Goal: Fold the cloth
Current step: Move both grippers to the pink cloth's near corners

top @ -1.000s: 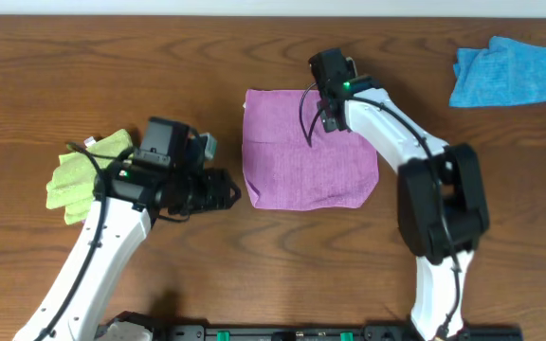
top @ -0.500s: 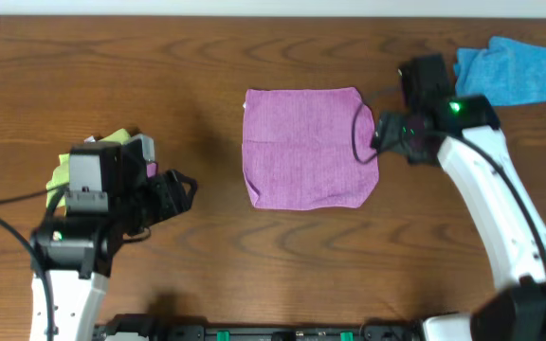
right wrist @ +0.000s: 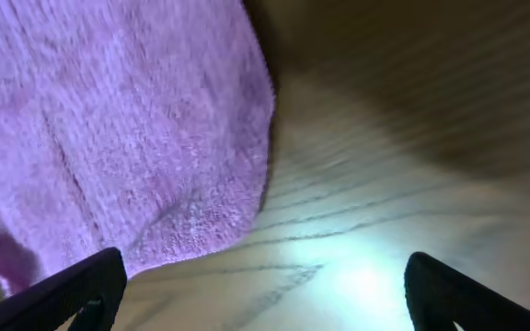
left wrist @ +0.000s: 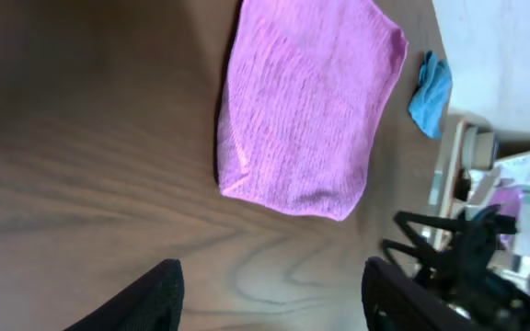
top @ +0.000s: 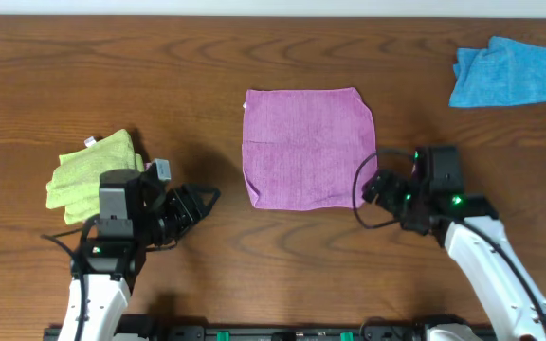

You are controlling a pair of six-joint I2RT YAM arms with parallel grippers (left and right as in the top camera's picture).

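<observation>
The purple-magenta cloth (top: 306,147) lies flat in the middle of the table, roughly square, with a faint crease near its left edge. My left gripper (top: 203,198) hovers to its lower left, well apart from it, open and empty. In the left wrist view the cloth (left wrist: 306,110) lies ahead of the gripper (left wrist: 270,303), with bare wood between the fingers. My right gripper (top: 372,188) sits just off the cloth's lower right corner, open and empty. The right wrist view shows the cloth (right wrist: 118,129) at upper left, ahead of the gripper (right wrist: 265,294).
A lime-green cloth (top: 91,172) lies bunched at the left, behind my left arm. A bright blue cloth (top: 505,71) lies at the far right back, also seen as the blue cloth (left wrist: 428,83) in the left wrist view. My right arm (left wrist: 467,262) shows there too.
The right arm has drawn back toward the table's near edge. The right gripper left the cloth's far edge and swung round to its lower right corner. The left gripper moved left, away from the cloth.
</observation>
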